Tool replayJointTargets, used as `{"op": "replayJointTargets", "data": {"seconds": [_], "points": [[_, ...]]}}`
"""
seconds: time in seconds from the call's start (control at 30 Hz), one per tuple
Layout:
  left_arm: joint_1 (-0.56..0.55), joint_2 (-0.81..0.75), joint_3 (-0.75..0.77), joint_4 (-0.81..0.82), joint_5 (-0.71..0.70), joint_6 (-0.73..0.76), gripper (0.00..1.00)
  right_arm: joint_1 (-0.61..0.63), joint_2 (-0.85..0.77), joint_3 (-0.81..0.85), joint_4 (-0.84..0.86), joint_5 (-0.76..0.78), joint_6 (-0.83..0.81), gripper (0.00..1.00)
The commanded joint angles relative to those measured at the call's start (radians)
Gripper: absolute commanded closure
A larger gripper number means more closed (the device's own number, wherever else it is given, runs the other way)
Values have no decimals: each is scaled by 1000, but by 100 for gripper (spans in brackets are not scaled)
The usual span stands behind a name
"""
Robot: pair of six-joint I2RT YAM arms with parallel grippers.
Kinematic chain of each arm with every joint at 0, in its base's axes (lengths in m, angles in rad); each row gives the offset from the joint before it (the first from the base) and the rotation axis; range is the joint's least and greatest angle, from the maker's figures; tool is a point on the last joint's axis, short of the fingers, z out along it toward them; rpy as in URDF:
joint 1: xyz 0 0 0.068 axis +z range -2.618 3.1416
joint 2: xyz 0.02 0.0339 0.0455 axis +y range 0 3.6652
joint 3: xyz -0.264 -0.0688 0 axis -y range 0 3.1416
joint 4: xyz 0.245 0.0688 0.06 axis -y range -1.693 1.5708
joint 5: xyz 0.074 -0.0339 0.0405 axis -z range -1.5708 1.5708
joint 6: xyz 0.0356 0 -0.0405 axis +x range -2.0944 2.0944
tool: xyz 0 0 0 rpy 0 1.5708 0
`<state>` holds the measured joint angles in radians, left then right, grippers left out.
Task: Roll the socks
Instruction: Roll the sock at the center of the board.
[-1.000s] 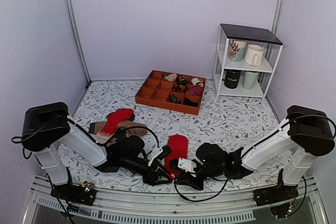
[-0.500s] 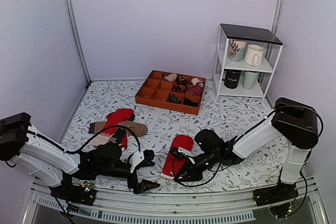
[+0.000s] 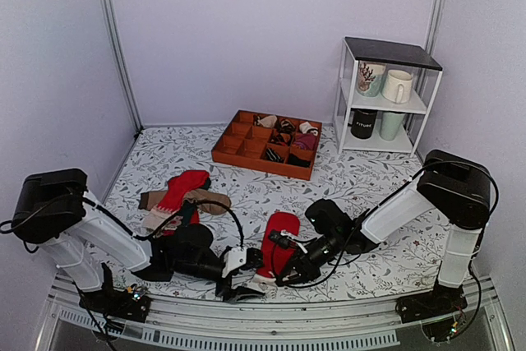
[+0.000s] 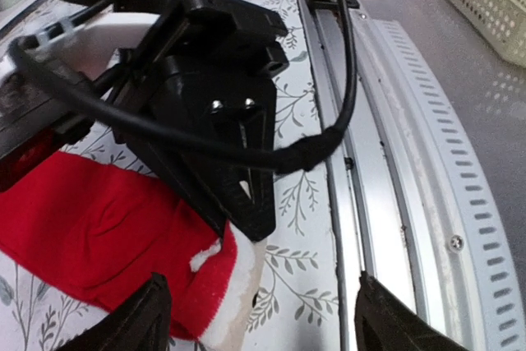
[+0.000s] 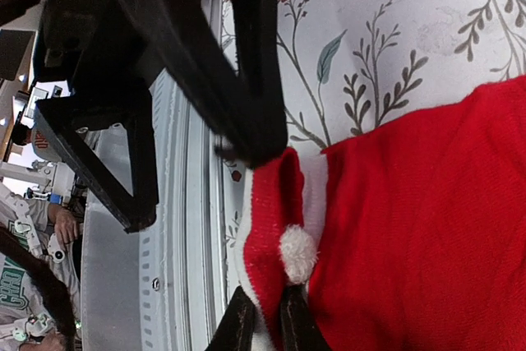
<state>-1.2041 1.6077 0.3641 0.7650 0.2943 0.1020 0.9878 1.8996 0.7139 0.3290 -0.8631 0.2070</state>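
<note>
The bright red socks (image 3: 279, 236) lie flat on the table, with the whitish cuff at the near end. My right gripper (image 3: 279, 275) is shut on the cuff; its wrist view shows the two fingers (image 5: 240, 325) pinching the red and white cuff edge (image 5: 275, 203) just below a white pompom (image 5: 297, 254). My left gripper (image 3: 249, 274) is open beside it, to the left. In the left wrist view its jaws (image 4: 259, 314) stand wide apart, with the cuff (image 4: 222, 293) partly between them and the right gripper's black finger (image 4: 246, 195) just above.
A mixed heap of red, brown and beige socks (image 3: 185, 195) lies at the left. An orange compartment tray (image 3: 246, 144) with rolled bundles is at the back. A white shelf with mugs (image 3: 385, 96) stands at the back right. A metal rail (image 3: 246, 336) runs along the near edge.
My left gripper has moved up a little beside the cuff end. My right gripper has stayed at the cuff.
</note>
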Motion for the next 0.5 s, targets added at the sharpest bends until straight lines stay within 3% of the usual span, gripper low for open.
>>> {"op": "replayJointTargets", "data": {"seconds": [0.0, 0.07, 0.17, 0.3, 0.47], "points": [[5, 56, 42, 22, 88, 25, 29, 1, 64, -54, -206, 78, 17, 89], [5, 67, 55, 9, 92, 25, 39, 1, 67, -55, -207, 78, 18, 89], [5, 91, 74, -33, 77, 25, 45, 0, 70, -55, -208, 80, 17, 89], [5, 121, 75, -38, 48, 9, 46, -1, 73, -53, -209, 80, 14, 89], [5, 145, 58, -18, 4, -18, 39, -2, 73, -55, -211, 77, 13, 89]]}}
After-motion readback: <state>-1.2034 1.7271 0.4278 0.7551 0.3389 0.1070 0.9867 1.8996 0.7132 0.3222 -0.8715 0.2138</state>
